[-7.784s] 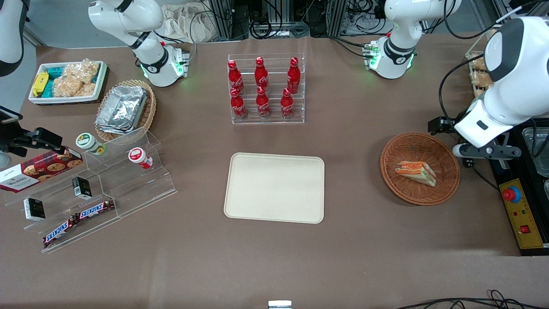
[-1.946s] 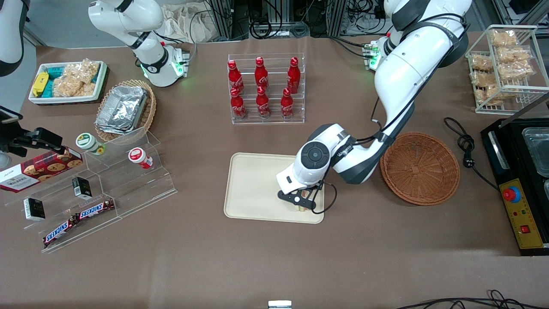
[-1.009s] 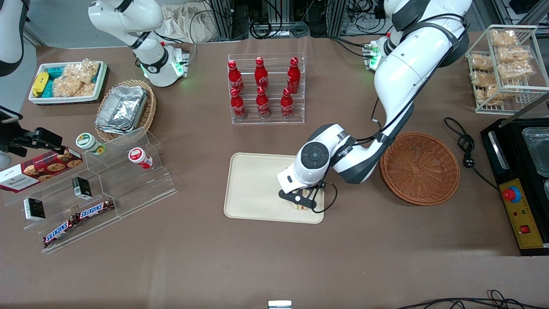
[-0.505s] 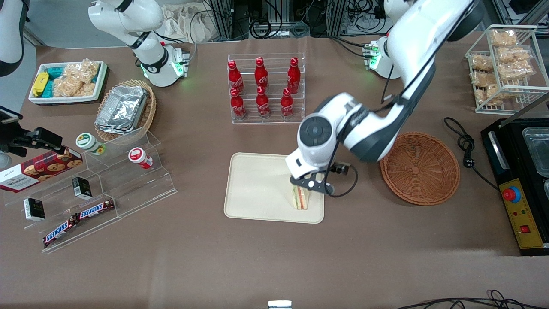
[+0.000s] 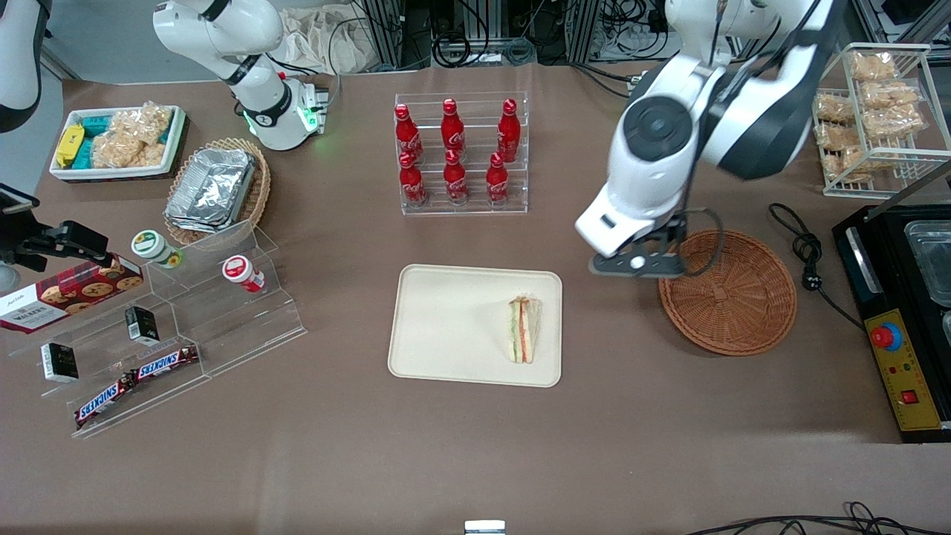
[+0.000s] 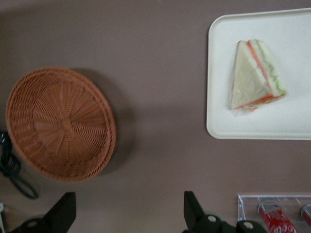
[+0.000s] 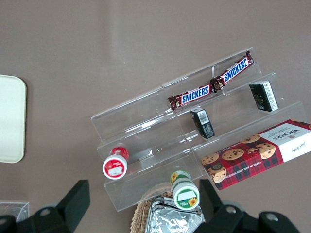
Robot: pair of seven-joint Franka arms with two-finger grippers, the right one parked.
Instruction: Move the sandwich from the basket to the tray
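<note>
Cream-beige tray (image 5: 461, 327) now carries the sandwich (image 5: 524, 339), near its edge toward the basket (image 5: 728, 291), which is empty. We see our gripper (image 6: 129, 213) wide open, holding nothing, high above the table between both. We judge the task done.

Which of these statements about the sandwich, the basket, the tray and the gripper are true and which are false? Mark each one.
1. The sandwich lies on the tray. True.
2. The basket holds a sandwich. False: nothing is in it.
3. The gripper is shut on the sandwich. False: it is open, raised above the table between tray and basket.
4. The red bottles stand in a clear rack, farther from the front camera than the tray. True.
5. The sandwich touches the basket. False: they are apart.
</note>
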